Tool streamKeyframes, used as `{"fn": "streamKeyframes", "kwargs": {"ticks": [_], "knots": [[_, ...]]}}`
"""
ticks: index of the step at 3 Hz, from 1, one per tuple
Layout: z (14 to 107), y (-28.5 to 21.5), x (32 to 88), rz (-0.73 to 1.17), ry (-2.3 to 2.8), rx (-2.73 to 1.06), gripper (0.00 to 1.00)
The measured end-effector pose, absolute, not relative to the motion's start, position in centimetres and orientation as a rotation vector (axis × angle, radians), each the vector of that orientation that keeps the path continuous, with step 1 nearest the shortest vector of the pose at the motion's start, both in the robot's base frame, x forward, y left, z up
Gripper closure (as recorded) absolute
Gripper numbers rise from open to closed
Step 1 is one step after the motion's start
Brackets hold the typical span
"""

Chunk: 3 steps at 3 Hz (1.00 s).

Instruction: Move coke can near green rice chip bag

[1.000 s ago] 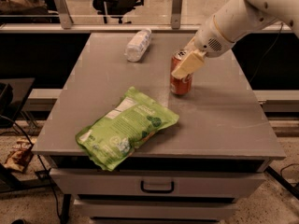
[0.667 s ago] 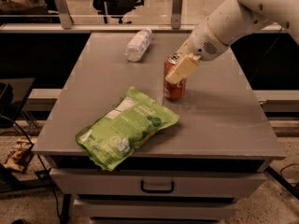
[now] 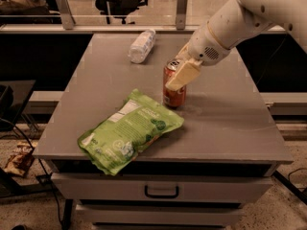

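The red coke can (image 3: 172, 94) stands upright on the grey table (image 3: 220, 114), close to the upper right corner of the green rice chip bag (image 3: 130, 130). The bag lies flat near the table's front left, white label panel facing up. My gripper (image 3: 178, 75) reaches in from the upper right on a white arm and is opening around the can's upper part, with a cream finger (image 3: 182, 75) across the can's front.
A clear crinkled plastic bottle (image 3: 142, 45) lies on its side at the back of the table. A drawer with a dark handle (image 3: 161, 191) sits under the table's front edge. A rail and chairs stand behind the table.
My gripper has carried the can left and toward the front, from the table's right middle to just beside the bag's corner. The bag and bottle have not moved.
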<state>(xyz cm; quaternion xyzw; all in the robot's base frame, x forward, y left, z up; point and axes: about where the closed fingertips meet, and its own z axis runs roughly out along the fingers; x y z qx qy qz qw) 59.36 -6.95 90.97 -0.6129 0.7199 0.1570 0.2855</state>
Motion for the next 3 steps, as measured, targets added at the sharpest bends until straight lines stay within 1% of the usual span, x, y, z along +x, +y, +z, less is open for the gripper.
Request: {"fn": "streamKeyframes", "kwargs": {"ticks": [2, 3], "knots": [[90.74, -6.6, 59.33, 0.425, 1.922, -1.646, 0.05], [90.67, -6.5, 59.33, 0.427, 1.922, -1.648, 0.0]]}}
